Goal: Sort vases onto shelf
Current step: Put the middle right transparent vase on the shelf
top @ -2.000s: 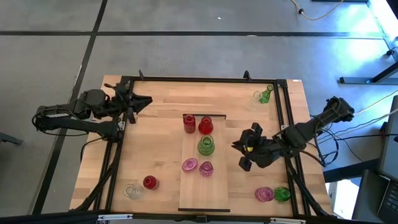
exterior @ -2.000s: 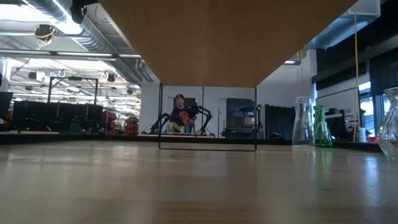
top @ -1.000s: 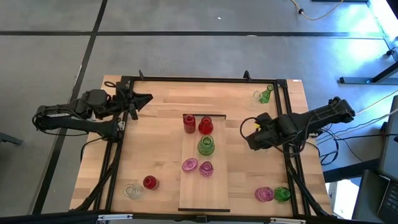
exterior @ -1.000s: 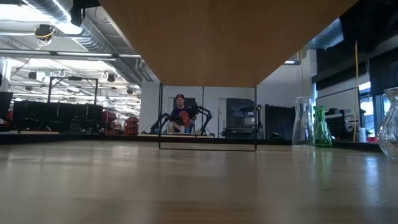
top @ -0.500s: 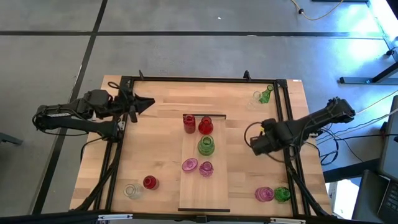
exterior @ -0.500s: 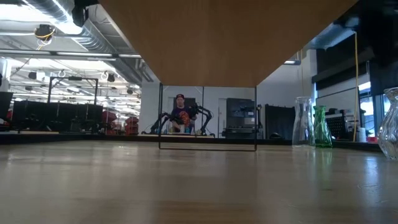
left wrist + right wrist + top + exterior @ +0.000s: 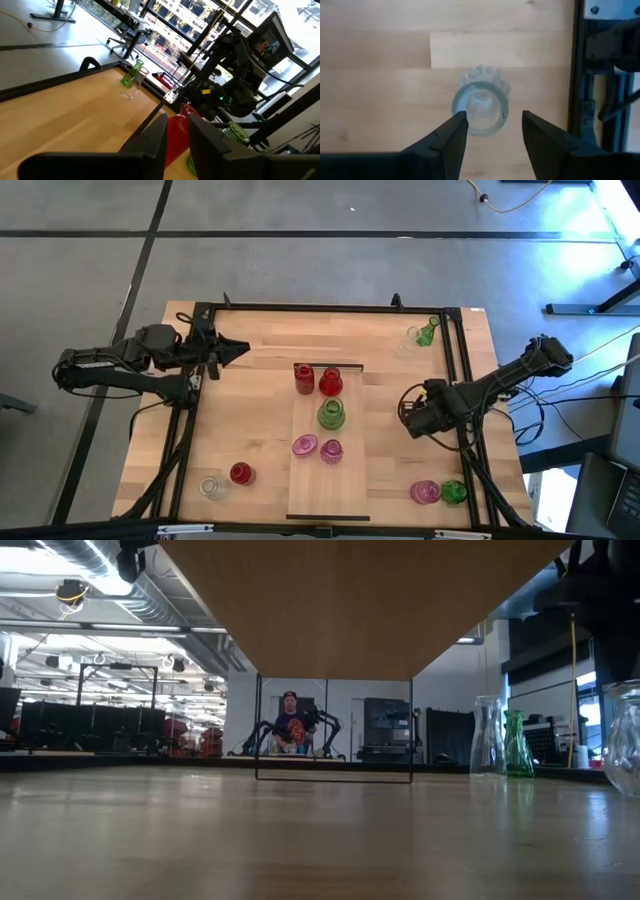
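The shelf lies mid-table and bears two red vases, one green vase and two pink vases. My right gripper points down, open, right of the shelf. A clear vase stands upright on the tabletop below it, its mouth between the fingers; in the high view the gripper hides it. My left gripper waits at the far left, nearly level, a narrow empty gap between its fingers. My right gripper comes from above, pointing down, one finger on either side of the clear vase's mouth rim. Whether a finger touches the rim I cannot tell. The vase stands upright on the table.
A clear vase and a red vase stand near left. A pink vase and a green vase stand near right. A green vase and a clear vase are far right. A dark frame borders the table.
My right gripper has gone down and to the right, rolling its wrist as it came, and now stands over the clear vase. In the low view its dark shape has come down above that vase. The vases have stayed in place.
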